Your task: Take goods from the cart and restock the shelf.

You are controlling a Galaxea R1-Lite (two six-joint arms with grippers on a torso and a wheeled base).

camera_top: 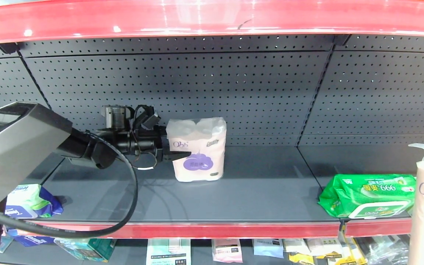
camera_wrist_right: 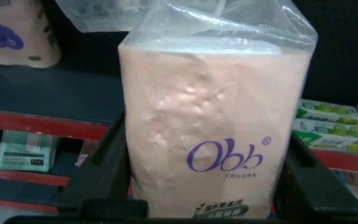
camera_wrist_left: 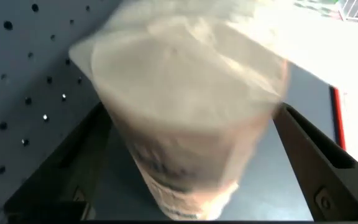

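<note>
Left gripper (camera_top: 175, 152): we see it open around the tissue pack (camera_top: 198, 149), one finger on each side.
Tissue pack: pale pink rolls in clear wrap with purple print, upright mid-shelf (camera_top: 256, 191).
Right gripper (camera_wrist_right: 207, 177): it clamps a second tissue pack (camera_wrist_right: 210, 112) before the shelf's right end.
Shelf: dark grey, red front edge, perforated back wall (camera_top: 234, 84); a green wipes pack (camera_top: 370, 195) lies at the right.

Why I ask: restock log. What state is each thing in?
Shelved tissue pack: upright on the shelf, left gripper around it.
Second tissue pack: upright, clamped in the right gripper, off the shelf.
Green wipes pack: lying flat at the shelf's front, flap closed.
Blue-and-green packet: lying at the shelf's left front.
</note>
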